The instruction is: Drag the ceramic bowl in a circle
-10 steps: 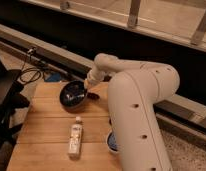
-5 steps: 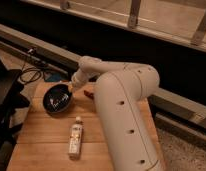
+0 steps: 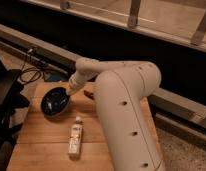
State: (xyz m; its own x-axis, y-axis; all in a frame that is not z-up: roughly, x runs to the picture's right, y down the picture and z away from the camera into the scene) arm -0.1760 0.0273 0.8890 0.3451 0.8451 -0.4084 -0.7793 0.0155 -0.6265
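Note:
The ceramic bowl (image 3: pixel 55 102), dark and glossy, sits on the wooden table (image 3: pixel 46 135) toward its left side. My gripper (image 3: pixel 69 92) reaches down at the bowl's right rim, at the end of the white arm (image 3: pixel 121 100) that fills the middle and right of the view. The gripper touches or hooks the rim. The pale blue-white dish is hidden behind the arm.
A small white bottle (image 3: pixel 74 136) lies on the table in front of the bowl. A small red-orange object (image 3: pixel 89 94) lies by the arm. Black cables (image 3: pixel 31 75) lie on the floor beyond the table. A dark object (image 3: pixel 6 95) stands at the table's left edge.
The bowl has been dragged left and toward the front of the table, with the gripper staying at its right rim. The arm has swung left and now covers the dish.

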